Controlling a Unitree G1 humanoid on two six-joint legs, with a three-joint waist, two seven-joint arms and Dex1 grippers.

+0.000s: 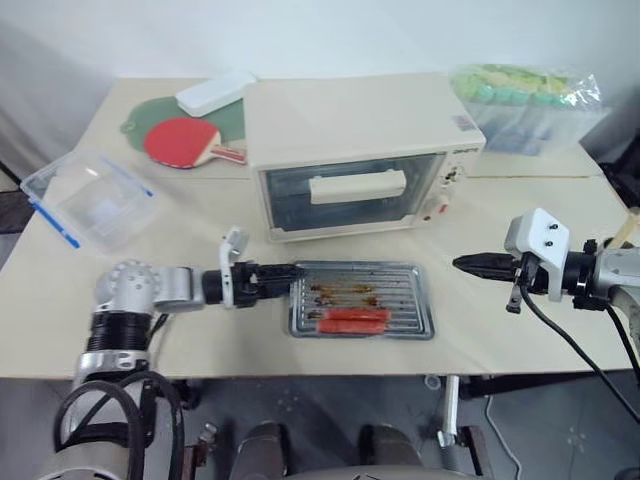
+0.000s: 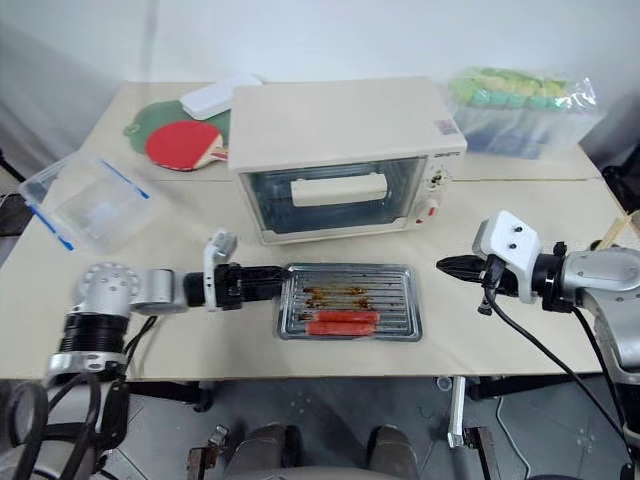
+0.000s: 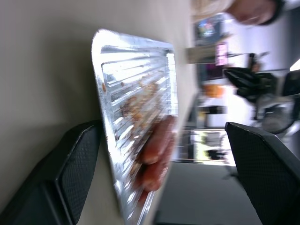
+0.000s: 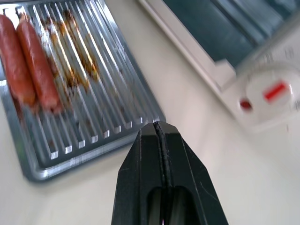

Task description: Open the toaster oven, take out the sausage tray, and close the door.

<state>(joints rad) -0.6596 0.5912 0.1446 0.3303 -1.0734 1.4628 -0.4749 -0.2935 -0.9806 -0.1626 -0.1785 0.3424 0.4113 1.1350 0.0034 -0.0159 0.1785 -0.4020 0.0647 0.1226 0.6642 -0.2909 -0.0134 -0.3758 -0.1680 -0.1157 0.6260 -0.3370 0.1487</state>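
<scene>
Two sausages (image 1: 352, 320) lie side by side along the near edge of the tray (image 1: 362, 300), which sits flat on the table (image 1: 520, 330) at the centre of the frame, just in front of the oven (image 1: 355, 150). Brown grease streaks mark the tray's ribs behind the sausages. The oven's door (image 1: 350, 195) is shut, its bar handle (image 1: 357, 187) level across the glass.

At lower left, the left gripper (image 3: 159, 178) reaches in to the tray's left end with its fingers (image 3: 77, 168) spread wide on either side of that end, gripping nothing. At right, the right gripper (image 4: 159, 129) hangs above the table, well apart from the tray's right end, fingers pressed together and empty.

Toward the upper left lie a clear box (image 1: 90, 200), a paddle (image 1: 185, 140) and a white case (image 1: 215, 93). A plastic bag (image 1: 530, 105) sits upper right.
</scene>
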